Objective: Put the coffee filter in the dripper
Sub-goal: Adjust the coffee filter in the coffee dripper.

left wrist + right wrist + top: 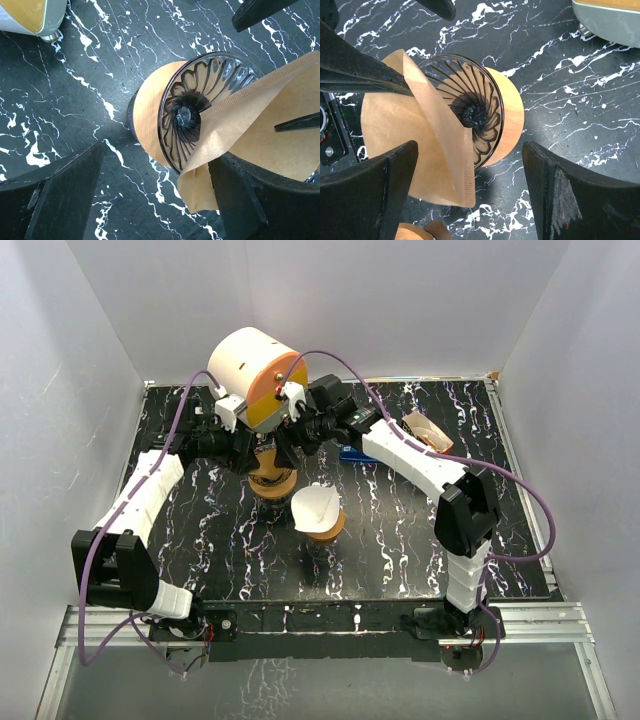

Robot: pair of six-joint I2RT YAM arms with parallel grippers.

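A glass ribbed dripper (192,87) (480,95) stands on a round wooden base (147,110) in the middle of the table (272,480). A brown paper coffee filter (260,110) (425,130) lies half opened over one side of its rim, its point reaching toward the centre hole. My left gripper (157,165) (252,445) hangs open above it, one finger (250,200) against the filter's outer fold. My right gripper (470,150) (292,440) is open too and straddles the dripper from the other side, one finger (375,190) over the filter.
A second dripper with a white filter (318,510) stands just in front. A big white cylinder with an orange face (255,375) (30,15) (610,17) sits behind. A brown holder (427,430) and a blue item (352,452) lie at the right. White walls enclose the table.
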